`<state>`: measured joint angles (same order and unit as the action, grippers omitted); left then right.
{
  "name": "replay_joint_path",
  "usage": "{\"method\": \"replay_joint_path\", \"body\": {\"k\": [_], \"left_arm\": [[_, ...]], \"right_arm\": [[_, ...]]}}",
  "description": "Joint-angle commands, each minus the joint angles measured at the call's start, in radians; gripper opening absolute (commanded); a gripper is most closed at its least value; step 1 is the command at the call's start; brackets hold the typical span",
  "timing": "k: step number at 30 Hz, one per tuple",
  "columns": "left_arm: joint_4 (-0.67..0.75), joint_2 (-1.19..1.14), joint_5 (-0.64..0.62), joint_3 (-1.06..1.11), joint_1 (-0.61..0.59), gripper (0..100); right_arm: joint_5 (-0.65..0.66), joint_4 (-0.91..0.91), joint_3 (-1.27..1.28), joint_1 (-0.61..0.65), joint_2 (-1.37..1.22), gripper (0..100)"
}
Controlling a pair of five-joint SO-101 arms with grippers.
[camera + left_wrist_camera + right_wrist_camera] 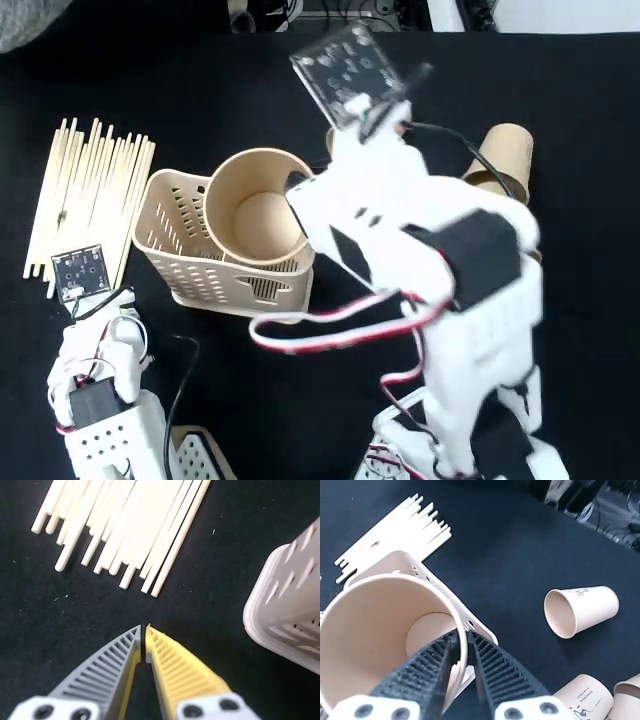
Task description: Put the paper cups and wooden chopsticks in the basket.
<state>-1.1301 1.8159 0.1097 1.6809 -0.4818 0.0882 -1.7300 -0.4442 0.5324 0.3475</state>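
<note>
Your black cloth-covered table [200, 90] carries everything, and the white right arm [420, 230] stretches from the near right towards its middle. Left of centre stands the cream slotted plastic basket [175, 240], upright with its open top facing up. Over the basket's right half is a tan paper cup [255, 205], upright with its mouth up. Your right gripper [464, 636] pinches the cup's rim, one black jaw inside the wall and one outside. You cannot tell whether the cup's base rests on the basket floor. Left of the basket, just apart from it, the pale wooden chopsticks [90, 195] lie flat in a loose fan, long axes running near to far with the far ends slightly spread. On the far right a second tan paper cup [580, 610] lies on its side, mouth turned roughly towards the held cup. More toppled cups [585, 697] lie near it. Dark print shows on their sides, too small to read. At the near left, your left gripper [145, 630] hovers over bare cloth just short of the chopsticks' near ends. Its grey and yellow jaws are closed tip to tip on nothing.
</note>
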Motion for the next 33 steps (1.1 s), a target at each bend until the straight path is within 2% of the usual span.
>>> {"method": "replay_joint_path", "body": {"k": [1,10,12,15,18,21,28,33], "left_arm": [[0.005,0.008,0.011,0.019,-0.004,3],[0.005,0.008,0.011,0.019,-0.004,3],[0.005,0.008,0.011,0.019,-0.004,3],[0.005,0.008,0.011,0.019,-0.004,3],[0.005,0.008,0.011,0.019,-0.004,3],[0.005,0.008,0.011,0.019,-0.004,3],[0.005,0.008,0.011,0.019,-0.002,3],[0.005,0.008,0.011,0.019,-0.002,3]], "right_arm": [[0.005,-0.021,-0.038,0.012,-0.038,1.1],[0.0,-0.015,-0.033,0.008,-0.225,2.0],[0.0,-0.021,-0.033,0.008,-0.272,8.3],[0.015,-0.029,-0.033,0.008,-0.315,23.6],[0.149,-0.031,-0.031,0.006,-0.306,34.0],[0.304,-0.031,-0.031,0.002,-0.248,35.2],[0.397,-0.028,-0.03,-0.143,-0.053,35.3],[0.479,0.028,0.082,-0.259,-0.03,35.3]]}}
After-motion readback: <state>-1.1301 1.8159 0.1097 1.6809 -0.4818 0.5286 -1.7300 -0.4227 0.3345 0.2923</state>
